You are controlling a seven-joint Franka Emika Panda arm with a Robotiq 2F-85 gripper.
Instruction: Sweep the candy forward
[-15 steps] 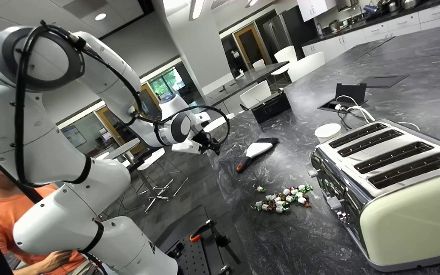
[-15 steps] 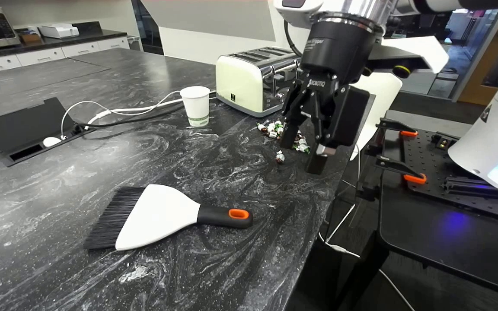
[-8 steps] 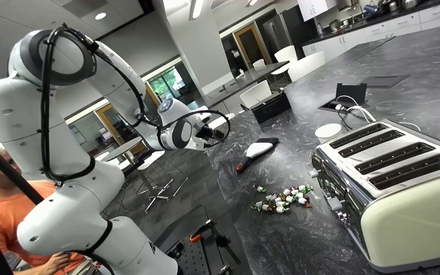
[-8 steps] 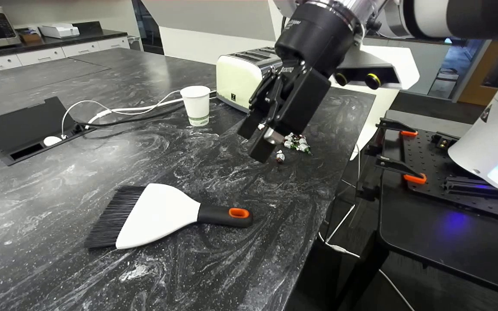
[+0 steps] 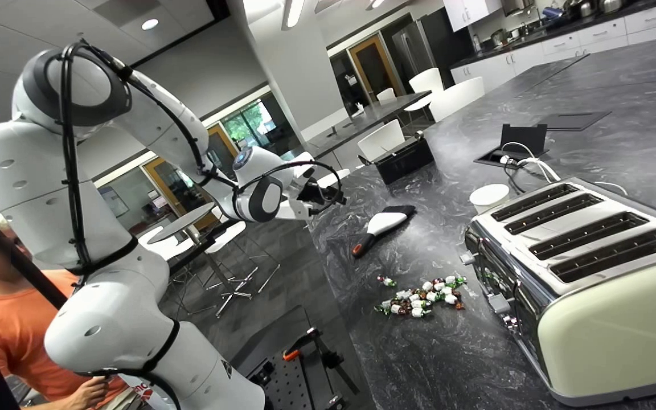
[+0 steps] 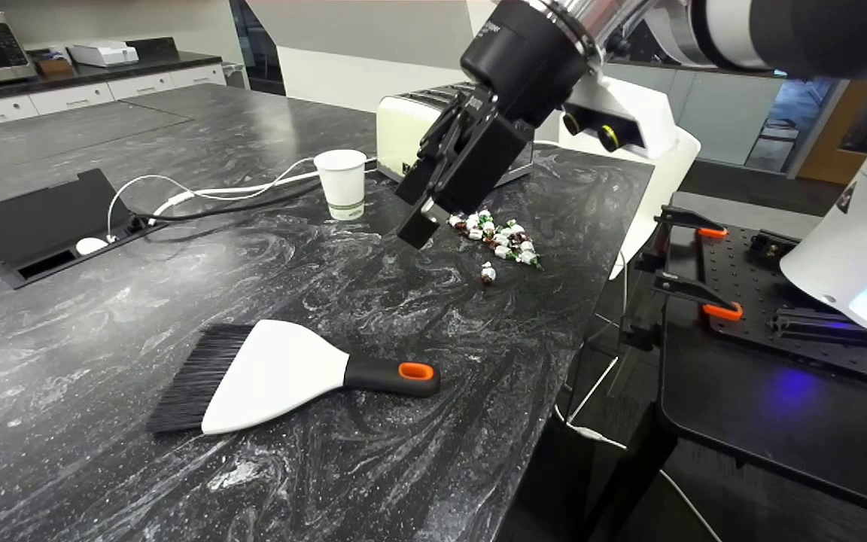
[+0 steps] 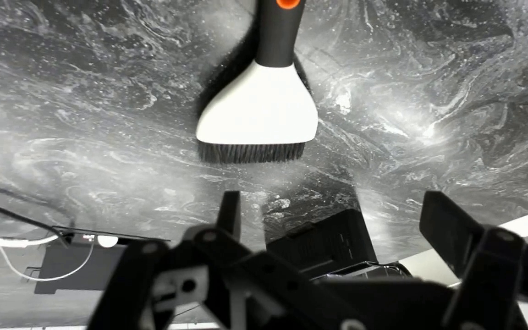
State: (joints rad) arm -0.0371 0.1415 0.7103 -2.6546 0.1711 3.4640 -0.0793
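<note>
Hovering above the bench [image 6: 290, 286], my pincer [image 7: 332, 201] has its two fingers [image 7: 231, 213] spread wide apart, leaving a broad gap between the tips in the wrist view. In an exterior view it hangs tilted, tips downward, partly in front of the toaster [image 6: 403, 143]; how high the tips are above the surface I can't tell.

The candy [image 5: 419, 299] I'm to sweep lies on the bench near the lever side of the toaster, a loose cluster in white, green and brown wrappers, with a single piece lying apart on the side toward the brush [image 6: 275, 376]. That brush rests flat on the bench, well apart from the candy, its orange-holed handle pointing toward the edge by my base. In my wrist view the bristle end shows nearest the fingertips.

A paper cup [image 6: 341, 184] stands upright near the toaster, and a white cable [image 6: 177, 199] runs to a raised black hatch [image 6: 57, 207]. In an exterior view I also see a black box [image 5: 405, 163] on the bench and, partly behind my arm [image 5: 106, 222], a person [image 5: 26, 319] in orange.
</note>
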